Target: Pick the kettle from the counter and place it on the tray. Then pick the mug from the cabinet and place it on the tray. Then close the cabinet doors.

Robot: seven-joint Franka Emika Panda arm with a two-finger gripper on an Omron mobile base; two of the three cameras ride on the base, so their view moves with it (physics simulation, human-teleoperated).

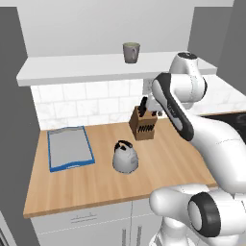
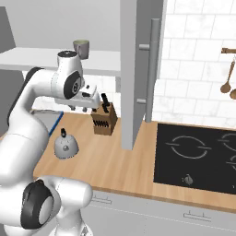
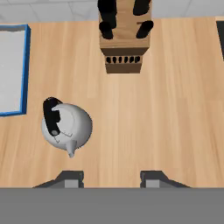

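The arm folds high at its elbow, the gripper (image 3: 111, 177) pointing straight down, jaws parted and empty.

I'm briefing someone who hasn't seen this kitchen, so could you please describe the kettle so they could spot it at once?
Start at the long wooden counter below the tiled wall. Between the blue-rimmed tray and the brown knife block sits the kettle. It is the only rounded silver thing there, a squat dome with a black arched handle.

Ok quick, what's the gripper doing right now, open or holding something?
Gripper: open, holding nothing, above the counter beside the kettle.
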